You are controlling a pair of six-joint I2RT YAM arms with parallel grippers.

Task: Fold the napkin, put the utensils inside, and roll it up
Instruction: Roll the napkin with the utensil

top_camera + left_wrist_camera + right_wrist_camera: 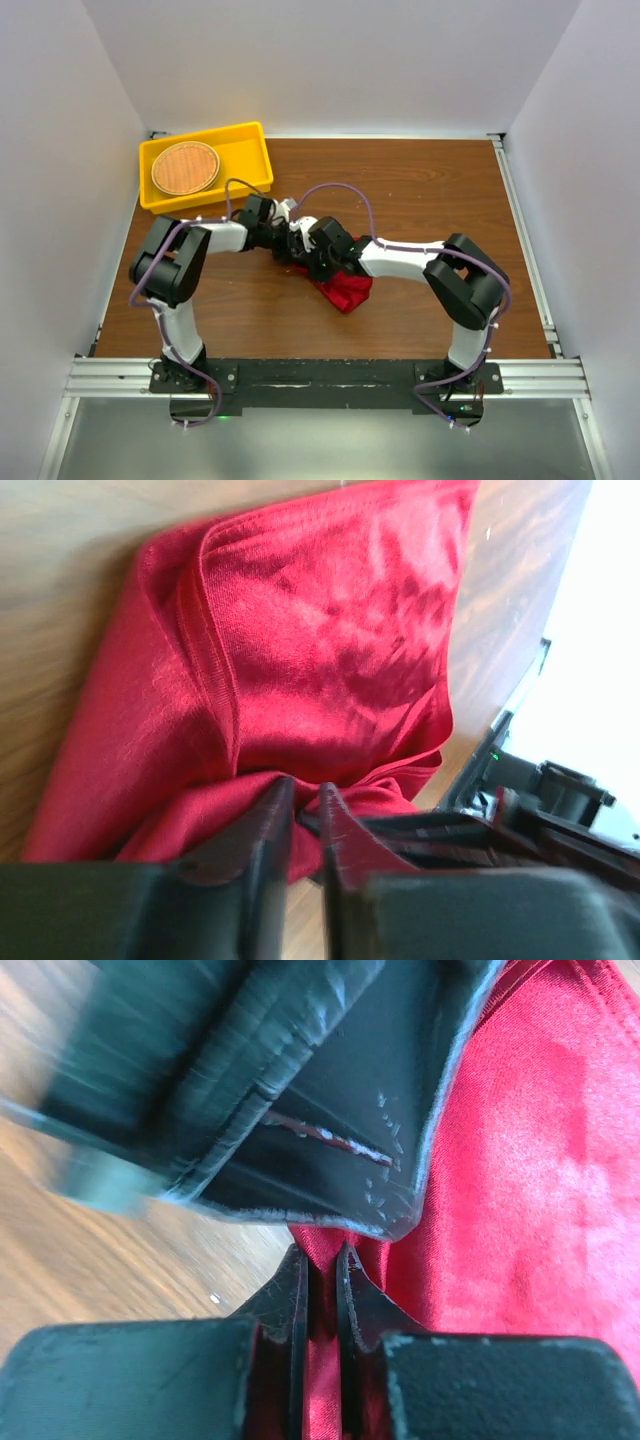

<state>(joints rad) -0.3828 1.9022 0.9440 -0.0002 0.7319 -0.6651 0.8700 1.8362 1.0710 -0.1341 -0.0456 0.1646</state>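
Red napkin (346, 293) bunched on wood table (420, 190); your left gripper (305, 795) and right gripper (320, 1257) both pinch its cloth, tips close together.

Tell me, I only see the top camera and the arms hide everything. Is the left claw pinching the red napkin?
Observer: Yes, the left wrist view shows the left gripper with nearly closed fingers holding a bunch of the napkin.
Operator: And the right claw?
Observer: The right gripper pinches red cloth too, right beside the left one's tip.
Operator: Is the napkin flat?
Observer: No, a hemmed edge lies folded over on top.
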